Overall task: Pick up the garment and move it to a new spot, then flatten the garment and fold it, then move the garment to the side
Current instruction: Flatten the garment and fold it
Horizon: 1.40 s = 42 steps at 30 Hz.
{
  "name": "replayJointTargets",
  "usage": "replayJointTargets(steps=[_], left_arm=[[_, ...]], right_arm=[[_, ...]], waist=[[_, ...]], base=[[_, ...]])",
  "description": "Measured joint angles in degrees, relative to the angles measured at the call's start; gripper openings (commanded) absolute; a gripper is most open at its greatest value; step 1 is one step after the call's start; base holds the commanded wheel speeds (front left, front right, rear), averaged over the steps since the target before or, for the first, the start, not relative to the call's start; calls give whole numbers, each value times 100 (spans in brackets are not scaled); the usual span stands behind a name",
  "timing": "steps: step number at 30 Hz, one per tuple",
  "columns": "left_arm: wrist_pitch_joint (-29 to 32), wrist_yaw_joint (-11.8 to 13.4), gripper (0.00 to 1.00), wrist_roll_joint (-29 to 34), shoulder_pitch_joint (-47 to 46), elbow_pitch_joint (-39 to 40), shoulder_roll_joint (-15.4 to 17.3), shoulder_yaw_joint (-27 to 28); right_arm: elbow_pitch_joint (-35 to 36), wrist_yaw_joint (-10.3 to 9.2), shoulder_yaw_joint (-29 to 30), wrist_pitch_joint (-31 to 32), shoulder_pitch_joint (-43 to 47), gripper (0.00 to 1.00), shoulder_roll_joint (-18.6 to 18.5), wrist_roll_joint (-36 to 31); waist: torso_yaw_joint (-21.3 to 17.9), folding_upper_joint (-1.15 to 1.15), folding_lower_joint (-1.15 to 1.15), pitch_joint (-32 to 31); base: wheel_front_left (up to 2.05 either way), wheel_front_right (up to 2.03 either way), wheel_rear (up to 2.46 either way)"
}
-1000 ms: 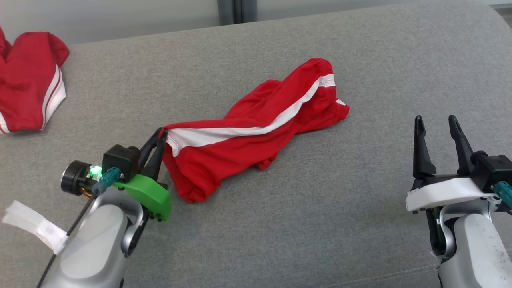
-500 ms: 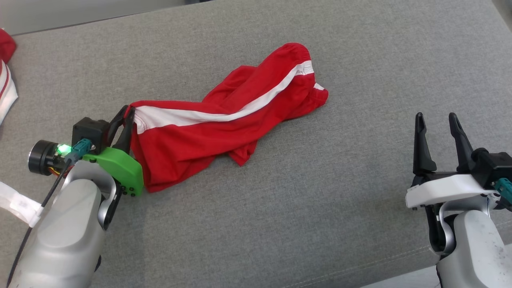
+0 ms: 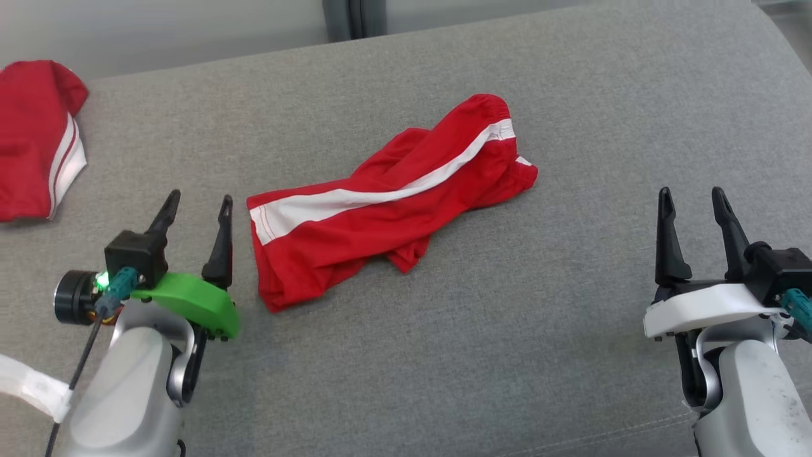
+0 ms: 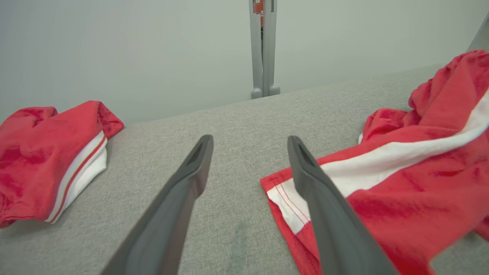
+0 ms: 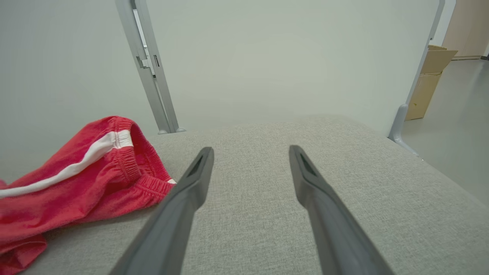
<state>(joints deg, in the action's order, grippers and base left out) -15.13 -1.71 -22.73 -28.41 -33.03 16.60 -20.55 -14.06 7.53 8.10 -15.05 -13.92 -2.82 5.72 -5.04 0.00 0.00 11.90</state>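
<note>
The garment (image 3: 387,203) is a pair of red shorts with a white side stripe, lying crumpled and stretched diagonally across the middle of the grey cushion (image 3: 444,355). Its hem corner (image 4: 282,191) rests flat just right of my left gripper (image 3: 198,203), which stands open and empty beside it. In the left wrist view the garment (image 4: 401,179) spreads along the right side. My right gripper (image 3: 691,193) is open at the lower right, well clear of the cloth. In the right wrist view the elastic waistband (image 5: 126,152) shows at the left.
A second red garment (image 3: 35,139) with white trim lies at the cushion's far left, also in the left wrist view (image 4: 46,152). A grey post (image 4: 263,49) and pale wall stand behind the cushion. A cardboard box (image 5: 429,80) sits on the floor at the right.
My left gripper has opened and let go of the garment's hem corner, which now lies flat on the cushion. The head camera shifted between frames. The right gripper stayed put.
</note>
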Motion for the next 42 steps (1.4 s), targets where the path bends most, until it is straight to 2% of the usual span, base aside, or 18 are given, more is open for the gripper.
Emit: replayJointTargets(steps=[7, 18, 27, 42], left_arm=[[0, 193, 100, 94, 1106, 823, -409, 459], [-1, 331, 100, 185, 2334, 1449, -1017, 959], [-1, 323, 100, 323, 2696, 1752, -1163, 1284], [-1, 197, 100, 515, 2728, 1808, -1299, 1445]], right_arm=[[-69, 0, -210, -1, 139, 100, 0, -46], [-141, 0, -549, -1, 563, 100, 0, -26], [-108, 0, -690, -1, 746, 100, 0, 40], [-219, 0, -809, -1, 742, 100, 0, 78]], waist=[[275, 0, 0, -457], [573, 0, 0, -961], [622, 0, 0, -1072], [620, 0, 0, -1034]], base=[[0, 0, 0], [0, 0, 0], [0, 0, 0], [0, 0, 0]])
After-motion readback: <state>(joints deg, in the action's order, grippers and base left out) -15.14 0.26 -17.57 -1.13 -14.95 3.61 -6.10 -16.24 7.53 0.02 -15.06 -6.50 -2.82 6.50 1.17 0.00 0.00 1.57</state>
